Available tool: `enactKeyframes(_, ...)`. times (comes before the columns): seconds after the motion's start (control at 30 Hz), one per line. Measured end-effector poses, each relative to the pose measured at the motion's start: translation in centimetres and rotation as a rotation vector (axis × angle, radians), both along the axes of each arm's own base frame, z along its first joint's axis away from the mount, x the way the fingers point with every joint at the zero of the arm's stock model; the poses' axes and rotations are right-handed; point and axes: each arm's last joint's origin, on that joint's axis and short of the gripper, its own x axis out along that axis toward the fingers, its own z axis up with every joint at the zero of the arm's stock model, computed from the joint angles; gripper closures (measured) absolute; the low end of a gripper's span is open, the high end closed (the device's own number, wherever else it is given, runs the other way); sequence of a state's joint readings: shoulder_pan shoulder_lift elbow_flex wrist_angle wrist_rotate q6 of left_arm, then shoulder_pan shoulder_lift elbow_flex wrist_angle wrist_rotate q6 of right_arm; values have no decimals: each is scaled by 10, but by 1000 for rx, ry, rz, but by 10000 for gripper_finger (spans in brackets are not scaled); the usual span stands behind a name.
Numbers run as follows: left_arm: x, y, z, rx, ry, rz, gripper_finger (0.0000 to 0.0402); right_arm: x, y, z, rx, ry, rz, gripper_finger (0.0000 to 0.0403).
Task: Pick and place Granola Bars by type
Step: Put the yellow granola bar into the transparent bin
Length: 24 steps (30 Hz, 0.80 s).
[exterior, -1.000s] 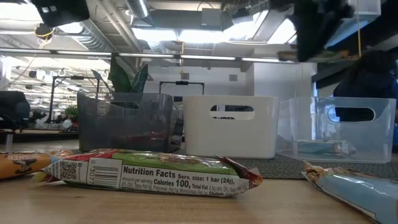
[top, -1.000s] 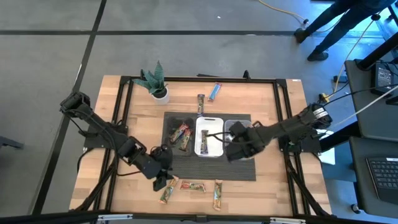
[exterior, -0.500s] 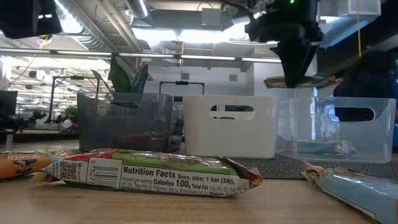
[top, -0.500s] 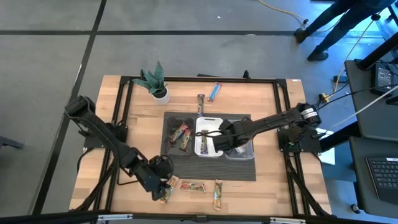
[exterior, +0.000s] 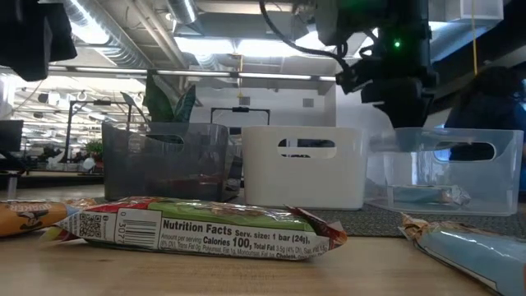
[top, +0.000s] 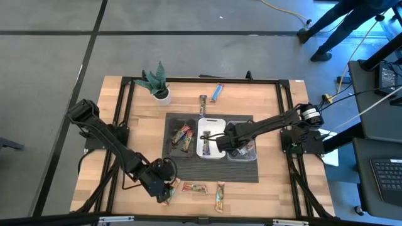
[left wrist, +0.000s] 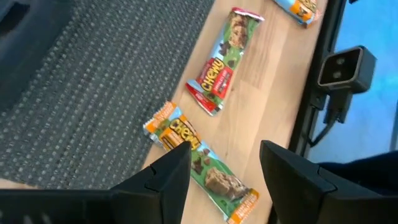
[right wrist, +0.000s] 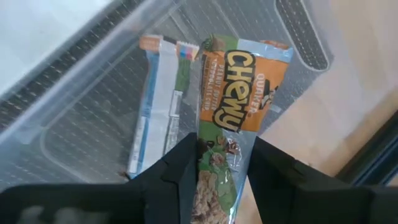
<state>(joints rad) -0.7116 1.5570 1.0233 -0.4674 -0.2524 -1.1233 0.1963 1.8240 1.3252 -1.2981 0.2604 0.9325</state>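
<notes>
Right fingers (right wrist: 217, 180) are clamped on an orange-and-green Chewy bar (right wrist: 233, 134), held above the clear tray (right wrist: 87, 106); a second bar (right wrist: 155, 102), pale wrapper with printed side up, lies flat on that tray's floor. In the high view the right gripper (top: 231, 139) sits over the clear tray (top: 250, 152) at the right end of the dark mat (top: 242, 171).

Left fingers (left wrist: 171, 177) are spread apart, holding nothing, hovering over an orange-green Chewy bar (left wrist: 199, 162) that lies on the counter (left wrist: 267, 93) right at the mat's front edge. High view puts the left gripper (top: 164, 185) near the counter's front edge, left of centre, directly over that bar.

Other bars:
- red-green Chewy bar (left wrist: 219, 65) on bare wood just beyond the one under the left gripper; same bar in the high view (top: 195, 188)
- another bar (top: 220, 194) further right along the front edge
- blue bar (top: 217, 92) and a dark bar (top: 203, 104) at the back of the counter, behind the trays
- black tray (top: 169, 125) holds a few reddish bars (top: 183, 136); exact count hard to tell from above
- white tray (top: 214, 120) holds one dark bar, also hard to make out

Potted plant (top: 156, 83) at the back-left corner. Low view shows the three trays in a row with the right arm above the clear one (exterior: 460, 168).
</notes>
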Motion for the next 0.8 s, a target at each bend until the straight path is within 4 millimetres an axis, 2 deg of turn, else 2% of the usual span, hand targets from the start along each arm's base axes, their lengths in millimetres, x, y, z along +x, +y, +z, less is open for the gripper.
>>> enactKeyframes(0.27, 1, 2, 1, 45, -41, 44, 217, -4, -1, -13, -5, -1, -3, 272)
enactKeyframes(0.6, 2, 3, 1, 59, -69, 105, 217, 1, 1, -19, 41, -63, -1, 271)
enactKeyframes(0.8, 2, 3, 1, 66, -75, 111, 217, 8, 4, -20, 150, -110, 40, 243)
